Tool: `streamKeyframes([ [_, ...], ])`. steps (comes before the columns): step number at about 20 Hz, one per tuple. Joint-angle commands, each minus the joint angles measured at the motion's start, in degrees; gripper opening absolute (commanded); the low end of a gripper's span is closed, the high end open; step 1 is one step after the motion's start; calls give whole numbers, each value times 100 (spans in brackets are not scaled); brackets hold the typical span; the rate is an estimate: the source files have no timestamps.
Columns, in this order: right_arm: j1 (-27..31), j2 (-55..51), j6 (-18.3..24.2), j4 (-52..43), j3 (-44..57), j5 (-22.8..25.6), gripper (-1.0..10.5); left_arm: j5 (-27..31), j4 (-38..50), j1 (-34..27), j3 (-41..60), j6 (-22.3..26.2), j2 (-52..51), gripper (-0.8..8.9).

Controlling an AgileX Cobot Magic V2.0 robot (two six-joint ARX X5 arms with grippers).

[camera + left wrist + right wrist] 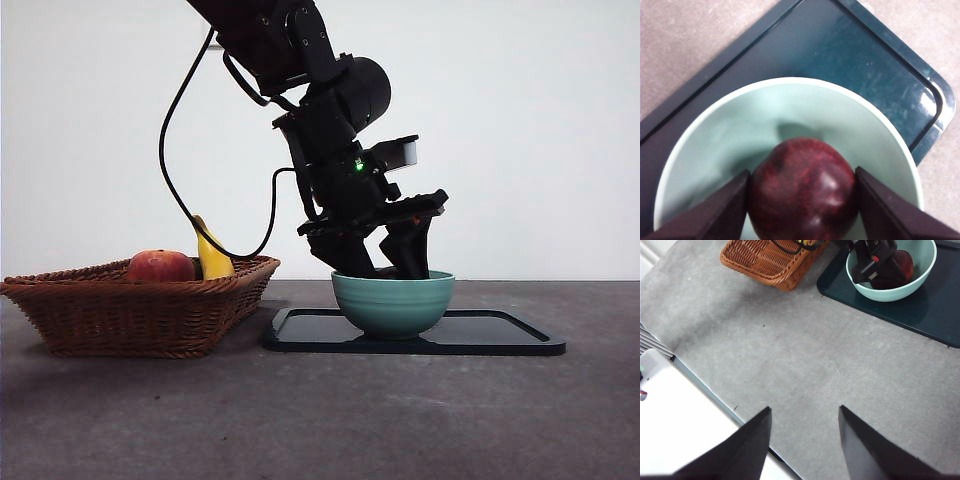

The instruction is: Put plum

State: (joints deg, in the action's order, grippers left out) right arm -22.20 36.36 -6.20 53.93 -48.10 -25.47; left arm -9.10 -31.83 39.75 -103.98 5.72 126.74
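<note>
Right gripper [802,440]: nearest to you and waiting; your right wrist view shows its two black jaws spread apart with nothing between them, hanging over the bare grey table [790,355].
Tray [500,335]: a dark, flat rectangle with a raised rim lying on the table, just beside the basket.
Bowl [392,300]: pale green, standing on the tray towards its basket-side end.
Left gripper [802,192]: reaching down into the bowl, its jaws pressed against opposite sides of the plum.
Plum [802,187]: dark maroon and glossy, clamped between the left jaws inside the bowl, low against the pale inner wall; you cannot tell whether it touches the bottom.
Basket [140,310]: brown wicker, on the table to one side of the tray.
Red-orange fruit [160,266]: lying in the basket, its top above the rim.
Banana [212,255]: yellow, standing up in the basket just beside the red-orange fruit.
</note>
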Motion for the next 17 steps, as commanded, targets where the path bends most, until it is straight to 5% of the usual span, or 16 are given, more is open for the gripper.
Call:
streamKeyframes([
  [1,-35,17,74,-39,-31,2,214,24,15,55,-173,90,188,208],
  [8,-33,17,90,-79,-31,4,214,24,20,9,-184,72,-229,209],
  [17,-33,17,92,-136,-31,4,214,24,-411,-256,-184,44,-2015,209],
])
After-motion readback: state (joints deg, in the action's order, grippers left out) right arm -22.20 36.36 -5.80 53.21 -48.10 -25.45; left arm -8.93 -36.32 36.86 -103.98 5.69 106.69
